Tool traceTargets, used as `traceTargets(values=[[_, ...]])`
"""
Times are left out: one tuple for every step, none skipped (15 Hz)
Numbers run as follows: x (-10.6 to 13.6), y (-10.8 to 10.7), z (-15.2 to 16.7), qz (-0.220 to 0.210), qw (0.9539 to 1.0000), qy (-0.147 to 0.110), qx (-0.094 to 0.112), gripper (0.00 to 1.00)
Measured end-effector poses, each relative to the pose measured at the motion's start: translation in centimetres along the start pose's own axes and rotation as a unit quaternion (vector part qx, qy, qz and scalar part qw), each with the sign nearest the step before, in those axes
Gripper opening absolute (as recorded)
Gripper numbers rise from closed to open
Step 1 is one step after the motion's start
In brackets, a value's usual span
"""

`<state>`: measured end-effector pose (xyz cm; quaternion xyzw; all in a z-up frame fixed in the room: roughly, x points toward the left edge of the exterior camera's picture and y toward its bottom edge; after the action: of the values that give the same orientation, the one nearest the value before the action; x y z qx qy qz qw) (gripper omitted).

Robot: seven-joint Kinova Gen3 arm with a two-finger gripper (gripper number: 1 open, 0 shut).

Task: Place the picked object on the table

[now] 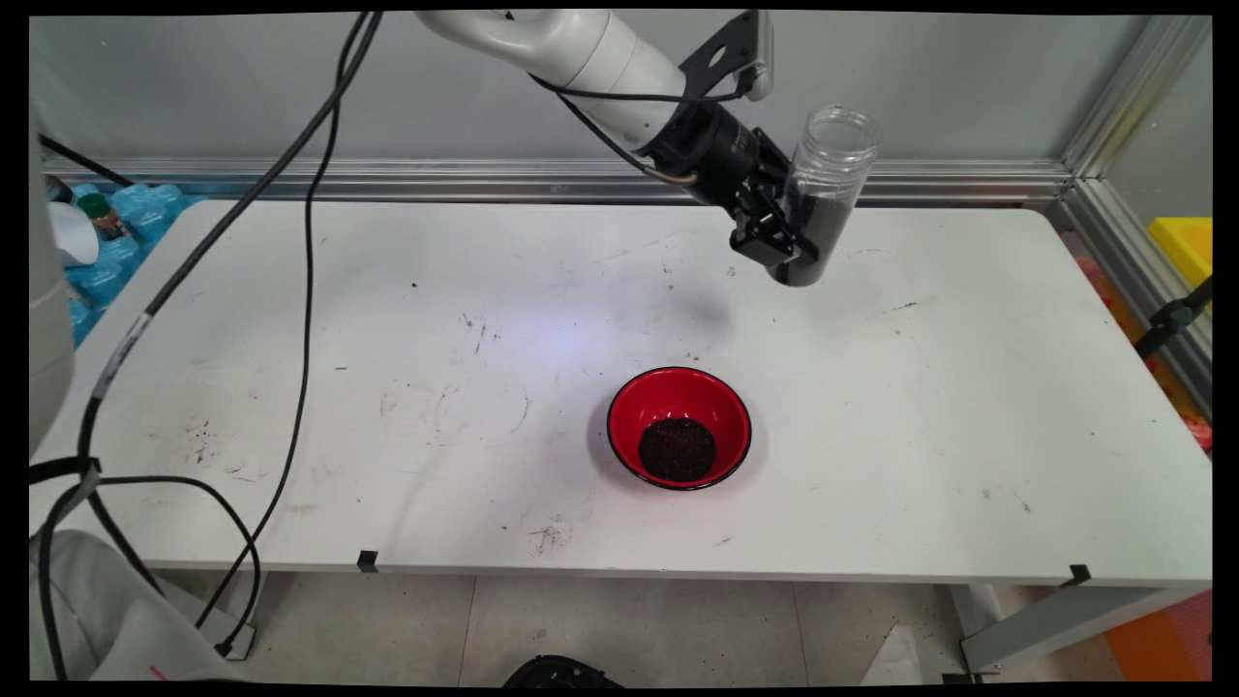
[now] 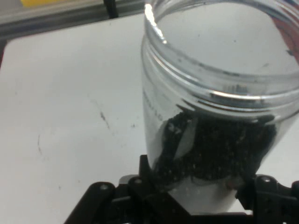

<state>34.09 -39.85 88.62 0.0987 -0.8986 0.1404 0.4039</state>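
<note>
A clear plastic jar (image 1: 823, 194) with dark grains filling its lower part hangs above the table's far right side, nearly upright and leaning slightly, mouth open. My gripper (image 1: 786, 240) is shut on the jar's lower half. In the hand view the jar (image 2: 219, 116) fills the right half of the frame, its open rim toward the top and the black grains (image 2: 215, 154) packed low between the black linkage. A red bowl (image 1: 679, 427) with a black rim stands on the table nearer the front, below and left of the jar, with a heap of dark grains (image 1: 677, 449) inside it.
Black cables (image 1: 310, 252) hang from the arm across the table's left side. A yellow box (image 1: 1183, 244) sits beyond the right edge, and blue packaging (image 1: 126, 232) lies off the far left corner. Dark specks are scattered on the white table (image 1: 929, 426).
</note>
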Motion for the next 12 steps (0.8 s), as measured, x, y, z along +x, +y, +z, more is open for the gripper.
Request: traceTargets(values=[[-0.2, -0.2, 0.2, -0.006, 1.0, -0.004, -0.001, 0.0], [-0.4, -0.5, 0.4, -0.013, 0.9999, -0.009, -0.002, 0.0], [-0.5, -0.8, 0.5, -0.019, 0.9997, -0.013, -0.002, 0.0], [-0.7, -0.9, 0.7, -0.023, 0.9996, -0.016, -0.003, 0.0], [-0.8, -1.0, 0.7, -0.026, 0.9995, -0.018, -0.003, 0.0], [-0.9, -1.2, 0.8, -0.03, 0.9993, -0.021, -0.004, 0.0], [-1.0, -1.3, 0.9, -0.033, 0.9992, -0.023, -0.004, 0.0], [-1.1, -1.4, 1.0, -0.037, 0.999, -0.025, -0.005, 0.0], [-1.2, -1.5, 1.1, -0.04, 0.9988, -0.027, -0.006, 0.0], [-1.3, -1.6, 1.2, -0.044, 0.9986, -0.03, -0.006, 0.0], [-1.5, -1.7, 1.2, -0.047, 0.9984, -0.032, -0.007, 0.0], [-1.6, -1.8, 1.3, -0.05, 0.9982, -0.033, -0.007, 0.0]])
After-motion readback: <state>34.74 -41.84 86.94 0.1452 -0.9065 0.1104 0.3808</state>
